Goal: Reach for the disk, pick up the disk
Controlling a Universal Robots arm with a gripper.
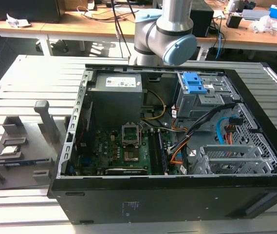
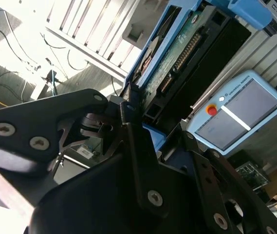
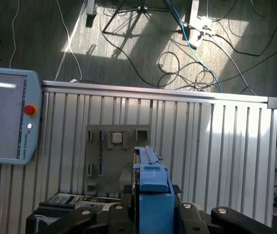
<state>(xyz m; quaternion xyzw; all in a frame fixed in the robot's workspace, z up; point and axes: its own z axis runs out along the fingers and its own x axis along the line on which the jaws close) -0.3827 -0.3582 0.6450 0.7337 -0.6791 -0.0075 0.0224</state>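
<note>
**Disk in hand, off the desk**

The black linkage-fingered hand (image 3: 150,212) is closed on the flat rectangular disk in its blue plastic frame (image 3: 151,180). In the second wrist view the disk (image 2: 189,41) shows a green circuit-board face, and the hand (image 2: 150,124) grips one end of it. The disk hangs edge-on, well above the slatted aluminium desk (image 3: 216,141) and the grey fixture plate (image 3: 116,156). A grey teach pendant with a red button (image 3: 4,119) shows at one end of the desk. In the exterior view, an open black computer case (image 1: 177,146) sits on the desk.
</note>
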